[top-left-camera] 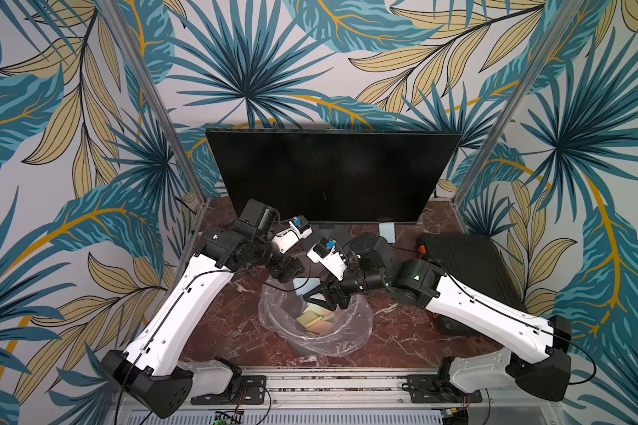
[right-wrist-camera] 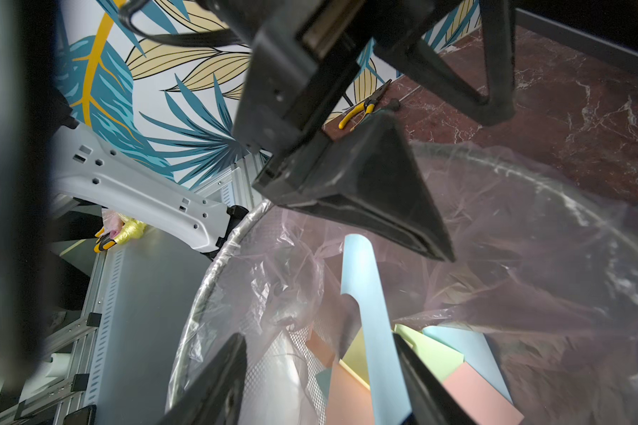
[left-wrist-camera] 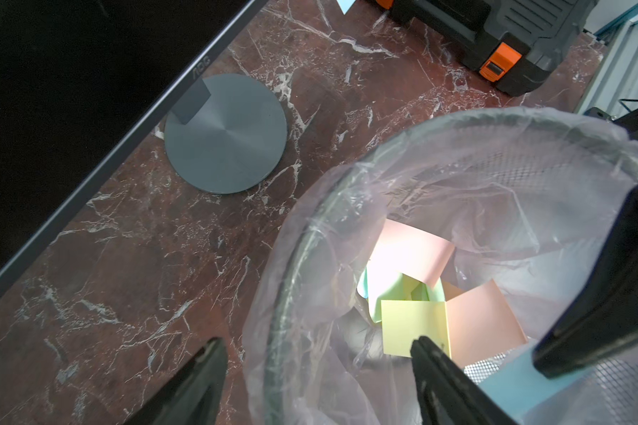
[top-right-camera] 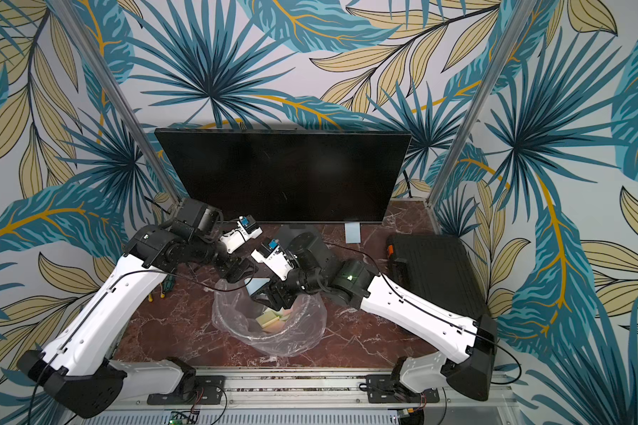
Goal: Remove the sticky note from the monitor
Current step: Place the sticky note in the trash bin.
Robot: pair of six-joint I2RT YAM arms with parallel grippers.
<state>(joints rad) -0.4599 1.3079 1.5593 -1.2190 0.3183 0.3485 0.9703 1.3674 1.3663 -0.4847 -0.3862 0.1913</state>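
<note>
Since the light blue sticky note [right-wrist-camera: 365, 294] was off the screen and stood between the wide-apart jaws of the right gripper [right-wrist-camera: 317, 336] over the lined bin [top-left-camera: 310, 342], seemingly clinging to one finger, my worry was it'd stick there by its glue strip or flutter out past the rim. The left gripper [left-wrist-camera: 317, 342] had its jaws apart too, with nothing in them. Headcount: one monitor [top-left-camera: 328, 173] at the back, two grippers, one bin holding at least five colored notes [left-wrist-camera: 413, 323], plus one more blue note [top-left-camera: 386, 232] just under the monitor's lower edge.
</note>
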